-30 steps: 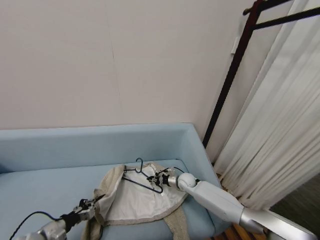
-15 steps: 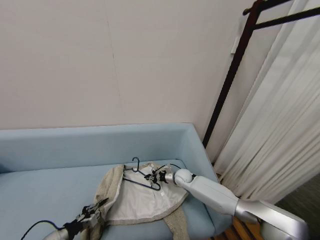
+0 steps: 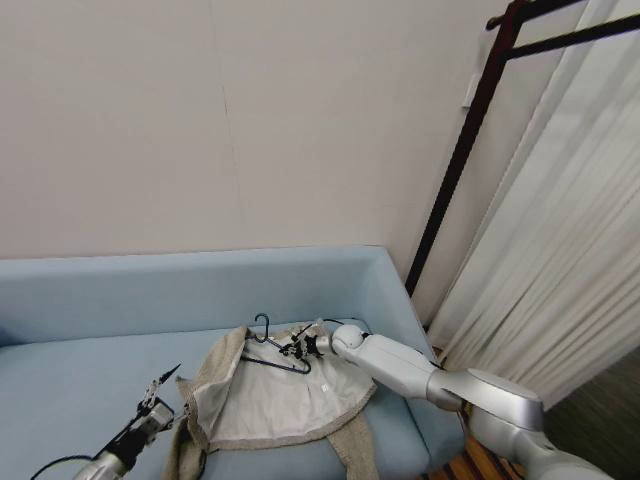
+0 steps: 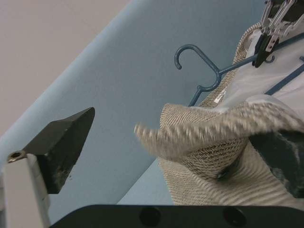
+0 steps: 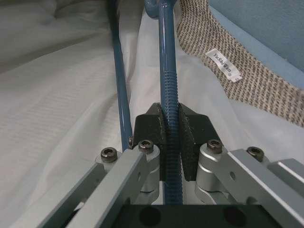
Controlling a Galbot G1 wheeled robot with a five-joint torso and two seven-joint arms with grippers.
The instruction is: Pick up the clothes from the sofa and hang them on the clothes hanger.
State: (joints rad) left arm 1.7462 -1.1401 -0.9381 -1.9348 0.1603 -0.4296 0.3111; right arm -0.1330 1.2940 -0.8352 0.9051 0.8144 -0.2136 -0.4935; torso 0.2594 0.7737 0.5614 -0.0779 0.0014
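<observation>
- Pale-blue upholstery covers the one sofa (image 3: 120, 300) in the head view. One garment (image 3: 280, 405), beige knit with a white lining, lies spread on the seat near the sofa's right end, with one blue hanger (image 3: 266, 338) lying on top of it.
- Two grippers reach over the seat. The right gripper (image 3: 293, 350) is at the hanger, and the left gripper (image 3: 172, 392) is at the garment's left edge. One dark clothes rack (image 3: 457, 165) stands to the right of the sofa, beside a white curtain (image 3: 560, 260).
- Left wrist view: the left gripper (image 4: 173, 126) has its two fingers (image 4: 61, 142) spread wide. A fold of the garment (image 4: 218, 137) lies between them, touching the far finger. Beyond it are the hanger (image 4: 205, 58) hook against the sofa (image 4: 118, 95) back and the right gripper (image 4: 268, 33).
- Right wrist view: the right gripper (image 5: 170, 137) pinches one ridged bar of the hanger (image 5: 167, 71) between its two black pads. A second, thinner bar runs beside it. Below is the garment (image 5: 57, 95) lining, with one label (image 5: 223, 64) on the knit collar.
</observation>
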